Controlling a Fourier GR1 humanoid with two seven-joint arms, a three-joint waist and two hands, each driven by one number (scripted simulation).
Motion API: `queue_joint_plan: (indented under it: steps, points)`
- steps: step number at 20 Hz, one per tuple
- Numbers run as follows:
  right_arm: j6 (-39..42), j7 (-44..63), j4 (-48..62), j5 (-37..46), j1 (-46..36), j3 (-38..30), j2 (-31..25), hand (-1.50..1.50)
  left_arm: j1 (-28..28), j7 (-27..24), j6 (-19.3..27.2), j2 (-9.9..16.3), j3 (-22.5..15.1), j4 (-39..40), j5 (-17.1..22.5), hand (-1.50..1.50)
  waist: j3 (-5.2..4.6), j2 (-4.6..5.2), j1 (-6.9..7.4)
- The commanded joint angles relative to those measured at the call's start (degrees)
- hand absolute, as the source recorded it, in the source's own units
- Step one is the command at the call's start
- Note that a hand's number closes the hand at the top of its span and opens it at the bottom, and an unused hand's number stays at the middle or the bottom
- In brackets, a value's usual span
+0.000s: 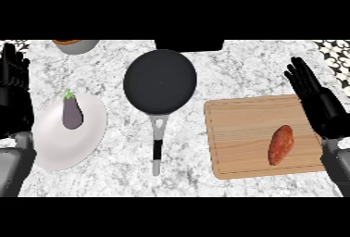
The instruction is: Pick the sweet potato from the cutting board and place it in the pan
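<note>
Your marbled counter (239, 69) carries the cutting board (246, 129) at its right edge, with the sweet potato (281, 145) lying on it. The black pan (160, 81) sits mid-counter. Both hands, left (14, 88) and right (318, 104), rest with straight fingers, holding nothing.

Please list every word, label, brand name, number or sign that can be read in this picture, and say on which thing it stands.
None: no readable text shows on anything.
The pan, cutting board, sweet potato, plate and eggplant bear no marks.
The bowl at the top edge shows no label.
</note>
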Motion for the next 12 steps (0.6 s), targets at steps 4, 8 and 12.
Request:
queue_joint_plan:
  steps: [4,8,12]
  points:
    - [7.52,-5.57,1.59,-10.8,2.45,-12.64,-3.11,1.5,2.51,8.1,-6.23,-2.39,-3.7,-2.42,4.57,0.0,-1.31,-0.89,1.94]
    - [-0.07,-6.29,6.47,-1.65,12.64,-14.25,-8.79,1.5,8.57,9.12,-10.08,-5.49,-5.25,-1.95,9.63,0.0,-1.46,-1.03,0.32]
    - [-1.26,-20.69,1.48,5.21,27.07,-15.44,-9.33,-1.5,8.13,11.86,-9.56,-4.83,-4.92,-4.11,9.77,0.0,-1.34,-1.39,-0.8]
